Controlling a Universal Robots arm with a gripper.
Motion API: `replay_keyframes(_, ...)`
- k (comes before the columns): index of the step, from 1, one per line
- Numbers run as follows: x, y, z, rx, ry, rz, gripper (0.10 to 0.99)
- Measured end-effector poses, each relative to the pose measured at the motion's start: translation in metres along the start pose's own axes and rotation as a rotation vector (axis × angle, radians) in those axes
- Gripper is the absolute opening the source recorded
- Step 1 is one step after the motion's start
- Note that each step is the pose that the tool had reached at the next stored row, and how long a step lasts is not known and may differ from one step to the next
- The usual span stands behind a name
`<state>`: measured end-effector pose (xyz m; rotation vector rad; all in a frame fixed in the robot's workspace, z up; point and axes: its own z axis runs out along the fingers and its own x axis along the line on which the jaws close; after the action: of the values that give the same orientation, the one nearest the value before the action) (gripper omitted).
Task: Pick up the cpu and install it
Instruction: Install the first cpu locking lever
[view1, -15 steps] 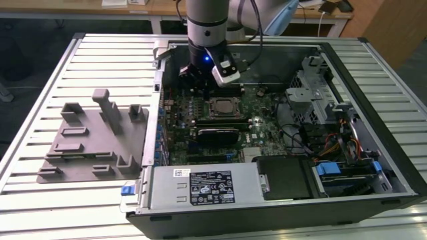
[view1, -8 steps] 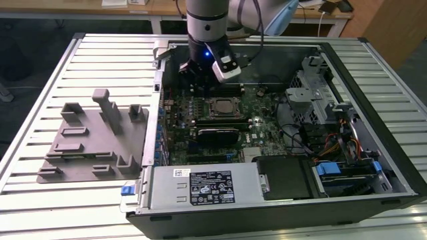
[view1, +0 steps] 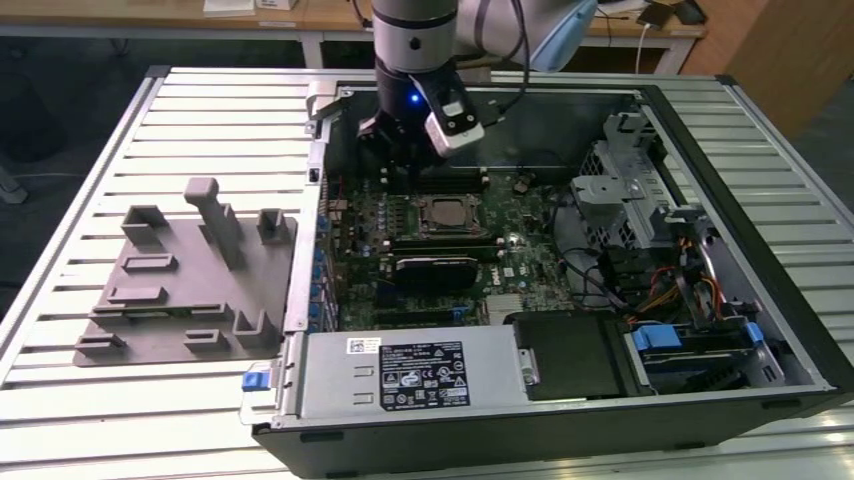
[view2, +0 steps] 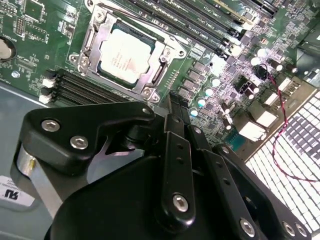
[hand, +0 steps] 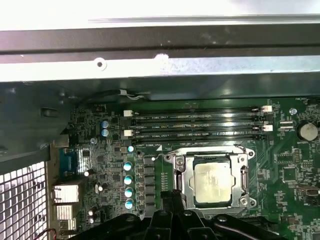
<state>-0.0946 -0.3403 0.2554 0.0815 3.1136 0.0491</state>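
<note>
Second wrist view: flat silver-topped square cpu (view2: 124, 55) is judged seated in steel-framed socket (view2: 92, 37); black claw (view2: 171, 102) is held closed, empty, nearby; careful clearance is needed.

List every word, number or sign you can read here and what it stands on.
Nothing reads clearly.
The black label on the power supply: print too small.
The white sticker on the same box: too small.
The cpu top: faint print, blurred.
The circuit board: tiny white marks, unreadable.

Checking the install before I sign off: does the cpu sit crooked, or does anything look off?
Nothing stands out. The cpu lies flat and square in the socket, its edges parallel to the frame, in both wrist views.
</note>
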Motion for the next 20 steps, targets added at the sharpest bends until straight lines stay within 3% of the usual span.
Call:
replay_keyframes(5,0.0018,-0.0001,-0.001,0.0,-0.0028,0.0,0.106)
replay_keyframes(17,0.0208,-0.0015,-0.0015,-0.006,-0.0113,0.0,0.106)
replay_keyframes(18,0.0211,-0.0017,-0.0015,-0.008,-0.0117,0.0,0.106)
replay_keyframes(20,0.0214,-0.0024,-0.0015,-0.024,-0.0117,0.0,0.106)
